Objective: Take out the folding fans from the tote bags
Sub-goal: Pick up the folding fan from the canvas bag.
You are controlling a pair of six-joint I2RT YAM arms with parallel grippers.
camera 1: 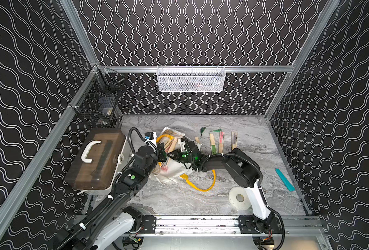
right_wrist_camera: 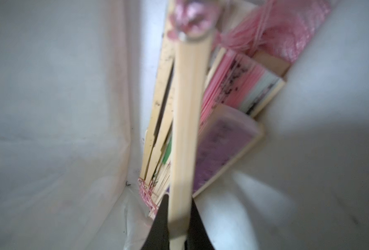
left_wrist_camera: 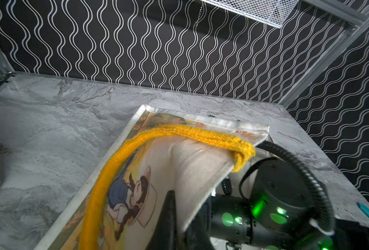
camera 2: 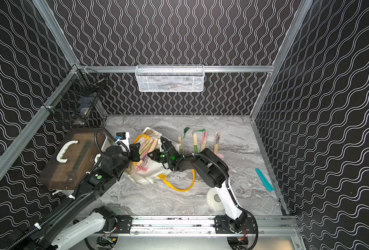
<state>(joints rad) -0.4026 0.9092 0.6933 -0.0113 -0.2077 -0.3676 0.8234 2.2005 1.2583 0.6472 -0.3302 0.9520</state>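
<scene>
A white tote bag (camera 1: pixel 172 173) (camera 2: pixel 151 173) with yellow handles lies mid-table on top of a second tote bag with a brownish print (camera 1: pixel 168 131). My left gripper (camera 1: pixel 161 151) (left_wrist_camera: pixel 179 201) is shut on the upper bag's canvas rim (left_wrist_camera: pixel 192 164), lifting it. My right gripper (camera 1: pixel 182 143) (right_wrist_camera: pixel 179 205) reaches inside that bag and is shut on a tan folding fan (right_wrist_camera: pixel 185 129). Pink (right_wrist_camera: pixel 239 80) and purple (right_wrist_camera: pixel 220 149) fans lie beside it in the bag. Several fans (camera 1: pixel 221 141) (camera 2: pixel 204 140) lie side by side on the table to the right of the bags.
A brown-lidded box (camera 1: pixel 97 158) sits by my left arm. A white tape roll (camera 1: pixel 239 198) stands beside the right arm's base, and a teal bar (camera 1: pixel 284 179) lies by the right wall. A yellow handle loop (camera 1: pixel 209 184) trails toward the front. Wire baskets (camera 1: pixel 191 78) hang on the walls.
</scene>
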